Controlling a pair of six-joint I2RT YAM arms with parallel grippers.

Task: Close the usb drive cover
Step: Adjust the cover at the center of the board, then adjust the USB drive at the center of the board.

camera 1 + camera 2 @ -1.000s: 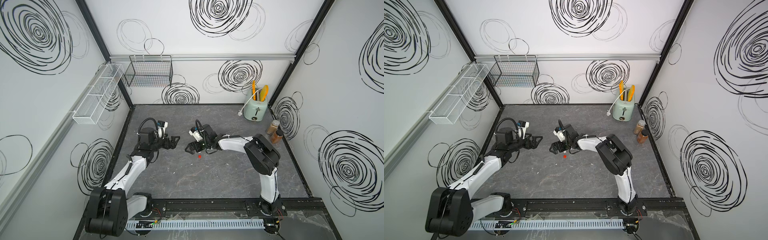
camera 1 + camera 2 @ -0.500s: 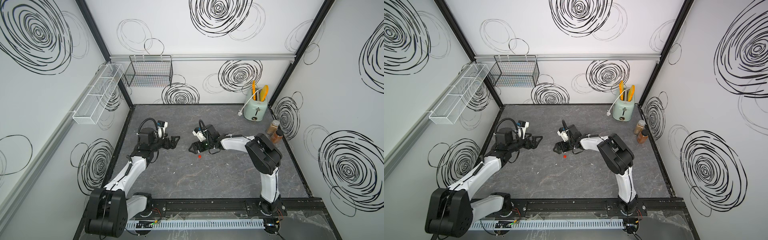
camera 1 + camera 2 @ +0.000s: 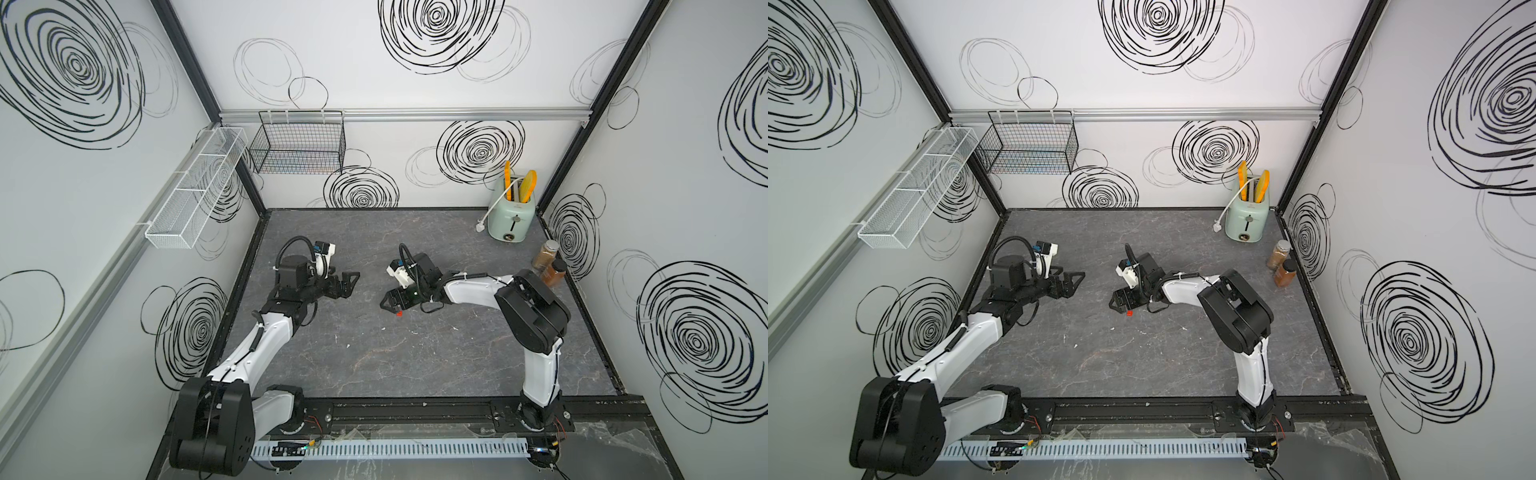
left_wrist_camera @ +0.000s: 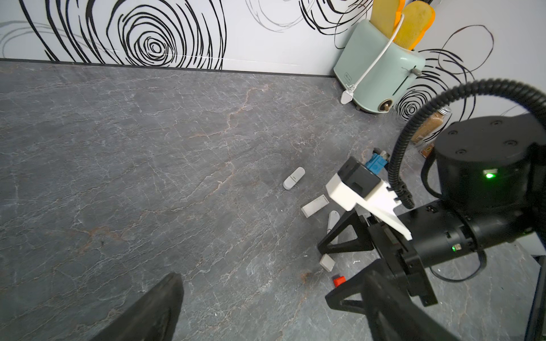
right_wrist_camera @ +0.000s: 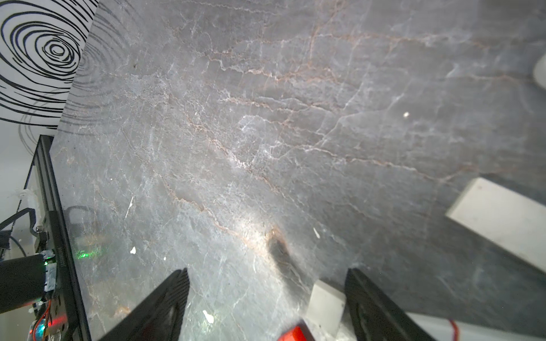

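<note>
"Is the cover on yet?"

"No. What I take for the small white cap (image 4: 327, 262) lies loose on the table (image 4: 147, 147), between the wide-spread jaws of the right gripper (image 4: 322, 271), which grips nothing. The white usb drive (image 4: 315, 205) lies near it, apart."

"And the left gripper (image 3: 351, 279)?"

"Open, empty, well off. A red bit (image 4: 339, 281) and a white oval piece (image 4: 294, 182) crowd the spot. The toaster (image 4: 381, 76) stands far back."
</note>
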